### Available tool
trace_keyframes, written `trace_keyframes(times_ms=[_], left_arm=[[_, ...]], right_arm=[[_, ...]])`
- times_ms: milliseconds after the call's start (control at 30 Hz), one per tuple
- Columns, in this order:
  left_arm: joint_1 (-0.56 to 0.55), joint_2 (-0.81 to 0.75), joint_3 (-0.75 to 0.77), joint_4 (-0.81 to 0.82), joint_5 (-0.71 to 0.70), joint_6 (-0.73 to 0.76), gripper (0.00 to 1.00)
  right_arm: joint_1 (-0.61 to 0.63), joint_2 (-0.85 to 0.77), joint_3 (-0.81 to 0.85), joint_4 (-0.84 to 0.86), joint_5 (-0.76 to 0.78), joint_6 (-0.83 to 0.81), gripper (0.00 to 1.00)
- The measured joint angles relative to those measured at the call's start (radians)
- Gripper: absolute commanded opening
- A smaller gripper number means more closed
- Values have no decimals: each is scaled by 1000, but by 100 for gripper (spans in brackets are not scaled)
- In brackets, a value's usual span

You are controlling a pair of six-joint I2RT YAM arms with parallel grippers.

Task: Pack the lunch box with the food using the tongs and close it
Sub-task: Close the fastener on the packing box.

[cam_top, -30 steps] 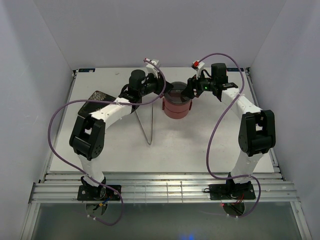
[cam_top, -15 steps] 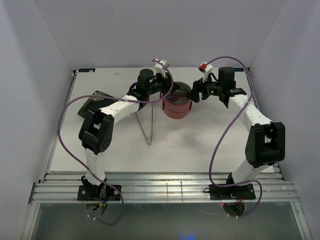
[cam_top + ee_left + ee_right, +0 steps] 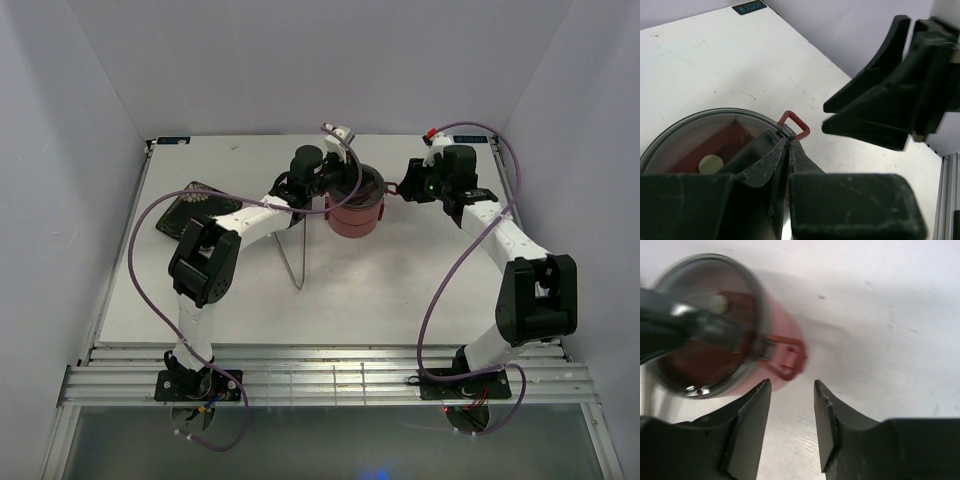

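The left tool [image 3: 786, 145] lies shut across the lid [image 3: 700, 130] atop the lunch box [image 3: 355, 212], which stands on the tabletop [image 3: 400, 290]. The right tool [image 3: 791, 385], fingers apart, hovers beside its side handle [image 3: 790, 355]. The tongs [image 3: 292, 255] lie left of the box.

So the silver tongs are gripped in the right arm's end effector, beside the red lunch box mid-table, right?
No. The tongs lie loose on the table, held by nothing, as the top external view shows. The right end effector is open and empty, though it is beside the red lunch box mid-table.
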Motion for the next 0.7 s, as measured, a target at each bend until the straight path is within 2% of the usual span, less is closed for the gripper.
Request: trace_keyframes(times_ms=[167,333,433,700], left_arm=[[-14,0,-35,30,-5,0,16],[-14,11,-75,47,-19,-1,15],[-13,11,-78,52,-20,0,15],[-13,12,-85,69,-21,0,15]], right_arm=[[0,32,11,-37,139,50,31],[0,104,109,-111,228,60,18],[10,152,169,-139,268,59,14],[123,322,285,-238,303,24,12]])
